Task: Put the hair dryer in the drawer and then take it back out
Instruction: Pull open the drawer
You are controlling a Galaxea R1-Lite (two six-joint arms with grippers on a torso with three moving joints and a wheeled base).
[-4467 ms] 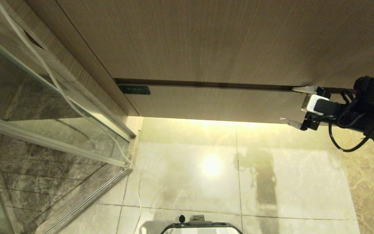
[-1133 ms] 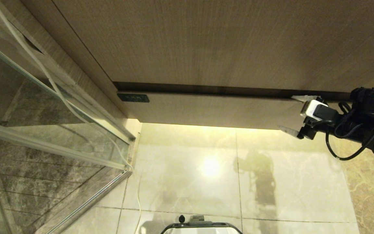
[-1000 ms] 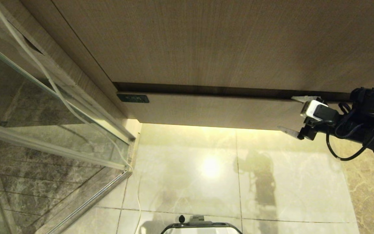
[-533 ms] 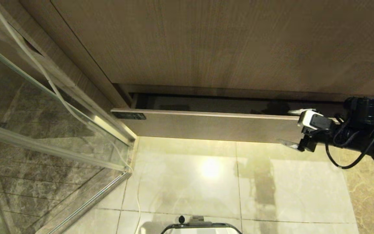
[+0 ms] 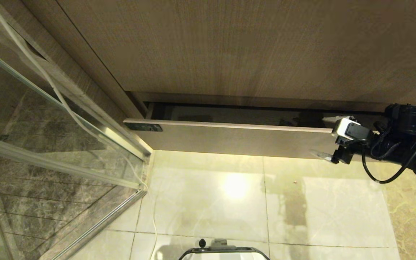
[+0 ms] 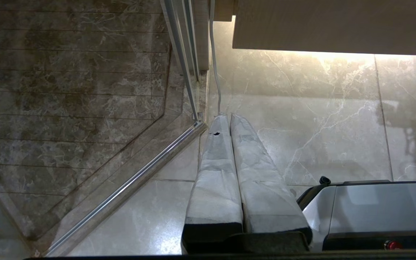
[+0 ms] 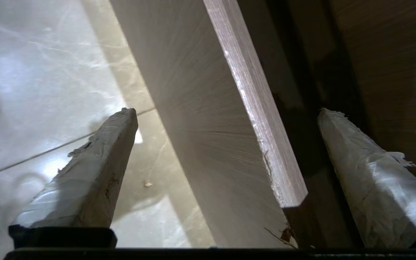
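The drawer (image 5: 229,139) is a wide, shallow, light wood-grain one under the tall panel. It stands partly pulled out, with a dark gap behind its front. My right gripper (image 5: 321,136) is open at the drawer's right end and straddles the front board. One finger is in front of the board, the other behind it over the gap. The right wrist view shows the drawer front (image 7: 200,144) between the spread fingers of the right gripper (image 7: 226,112). The hair dryer is out of view. My left gripper (image 6: 228,117) hangs shut over the floor, holding nothing.
A glass shower door (image 5: 60,119) with a metal frame stands at the left, and a white cord (image 5: 67,104) runs down along it. The tall wood panel (image 5: 247,47) rises above the drawer. Glossy floor tiles (image 5: 229,202) lie before it, and my base (image 5: 222,252) is at the near edge.
The drawer has slid out toward me, from a thin dark slit to a wide gap. My right gripper came back with it and stayed open. Little has changed over the last half second.
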